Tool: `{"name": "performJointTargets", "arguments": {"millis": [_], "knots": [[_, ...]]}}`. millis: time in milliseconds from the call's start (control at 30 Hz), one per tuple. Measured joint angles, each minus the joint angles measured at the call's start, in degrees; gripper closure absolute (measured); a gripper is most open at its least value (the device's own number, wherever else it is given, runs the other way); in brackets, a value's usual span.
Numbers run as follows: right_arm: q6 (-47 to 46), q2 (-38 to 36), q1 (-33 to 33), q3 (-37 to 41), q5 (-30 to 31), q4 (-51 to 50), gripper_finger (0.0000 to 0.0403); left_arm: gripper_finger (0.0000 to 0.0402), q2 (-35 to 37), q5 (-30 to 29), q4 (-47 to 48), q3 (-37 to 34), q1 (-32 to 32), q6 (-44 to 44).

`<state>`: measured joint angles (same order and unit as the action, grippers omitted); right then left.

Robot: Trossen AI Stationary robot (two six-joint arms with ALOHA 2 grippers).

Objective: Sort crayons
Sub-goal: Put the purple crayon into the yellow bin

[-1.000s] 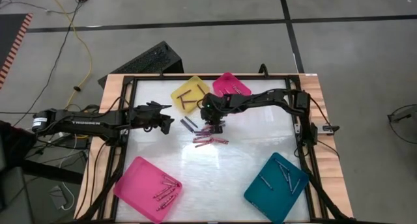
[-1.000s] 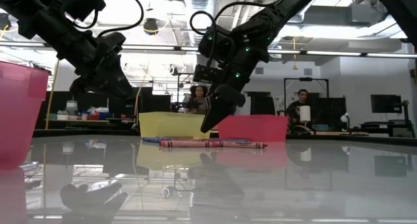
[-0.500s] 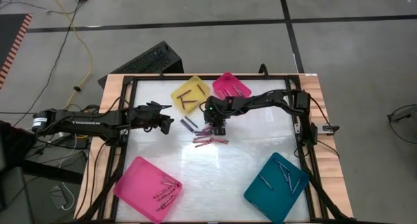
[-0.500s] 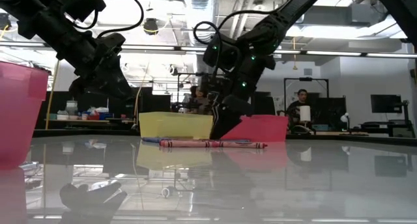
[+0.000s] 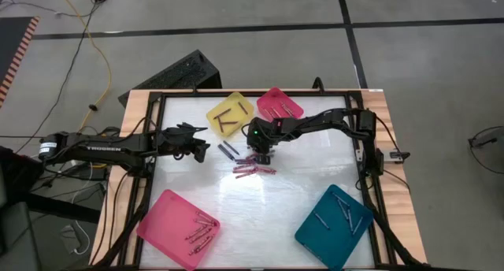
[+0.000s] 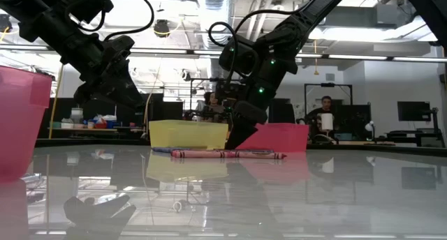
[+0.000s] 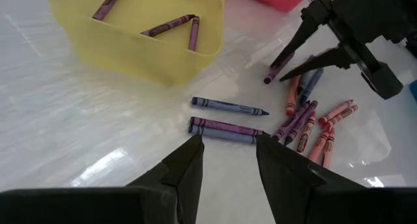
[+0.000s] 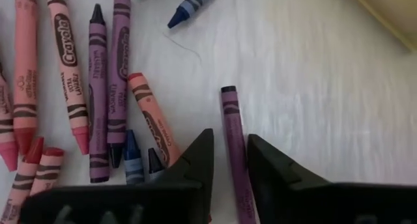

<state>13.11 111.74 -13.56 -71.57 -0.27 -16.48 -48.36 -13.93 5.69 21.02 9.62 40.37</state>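
- Right hand (image 5: 261,154) lowered onto the loose crayons (image 5: 253,165) at mid-desk since a second ago; previously hung clear above the pile, now down at the desk (image 5: 315,176) surface.
- Fingers (image 8: 195,162) narrowed over the same interval, now standing close either side of a single purple crayon (image 8: 232,136), apart from the main cluster. Gap nearly shut on it; full contact not confirmed. Crayon lying flat on the desk, not lifted.
- Left hand (image 7: 225,162) unchanged throughout: hovering near the desk's left side, fingers moderately apart, holding nothing. Two bluish crayons (image 7: 228,116) directly ahead of it, untouched.
- Remaining loose crayons: pink, purple and blue sticks bunched just beside the right hand, between the yellow tray (image 5: 229,114) and desk centre.
- Already sorted: several crayons in the yellow tray, some in the small pink tray (image 5: 277,102) at the far edge, others in the large pink tray (image 5: 169,224) and the teal tray (image 5: 324,232) at the near edge.
- Judgement: pick of one purple crayon in progress, grip closing. Yellow tray already holding purple sticks, so likely destination. Pile far from cleared; sorting roughly midway.
- Risk noted: thin crayon could roll or slip from a narrow pinch on lift.
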Motion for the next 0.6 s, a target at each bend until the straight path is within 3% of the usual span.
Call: {"name": "performJointTargets", "arguments": {"millis": [300,600], "knots": [[-5.64,0.00,-0.04,0.02,0.98,-0.06,0.0394,0.0269,0.00,0.01,0.03,0.00,-0.01,0.87],[-9.78,0.00,-0.07,0.04,0.98,-0.10,0.0398,0.0269,0.00,0.01,0.04,0.00,0.00,0.87]]}}
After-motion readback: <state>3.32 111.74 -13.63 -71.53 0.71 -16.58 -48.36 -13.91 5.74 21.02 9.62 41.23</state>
